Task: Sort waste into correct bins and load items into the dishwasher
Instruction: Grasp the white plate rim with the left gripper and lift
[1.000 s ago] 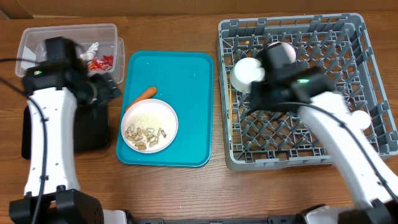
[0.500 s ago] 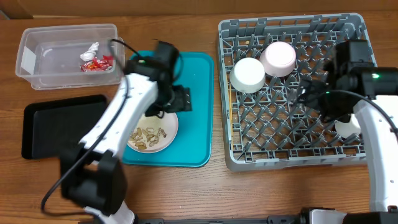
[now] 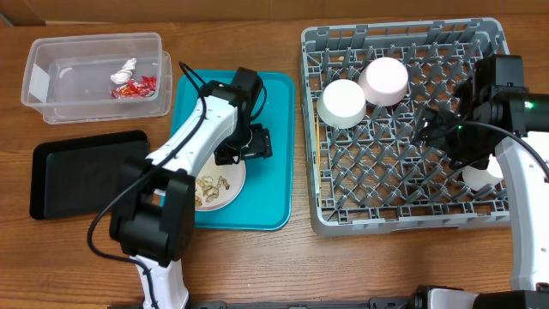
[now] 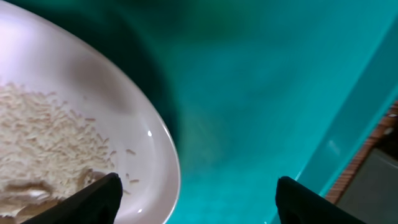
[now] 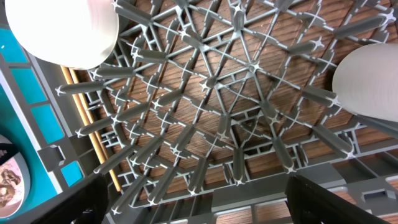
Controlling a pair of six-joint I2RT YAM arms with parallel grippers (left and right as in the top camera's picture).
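Note:
My left gripper [image 3: 246, 148] is open and straddles the upper right rim of the white plate [image 3: 221, 196] on the teal tray [image 3: 270, 193]. In the left wrist view [image 4: 193, 199] one finger is over the plate [image 4: 143, 130] with its rice [image 4: 43, 143], the other over the tray. Nut bits [image 3: 208, 184] show on the plate; the carrot is hidden. My right gripper [image 3: 429, 129] is open and empty above the grey dish rack [image 3: 403, 219], also in the right wrist view [image 5: 193, 199]. Two bowls [image 3: 343, 103] [image 3: 384, 80], a cup [image 3: 476, 178] and chopsticks [image 5: 93, 137] are in the rack.
The clear tub [image 3: 51, 99] at the back left holds the tissue [image 3: 126, 67] and red wrapper [image 3: 137, 86]. The black tray [image 3: 77, 176] lies in front of it. My left arm stretches across the teal tray's left half.
My left arm swung from the tub and black tray over to the plate on the teal tray. My right arm moved from the rack's left side to its right side.

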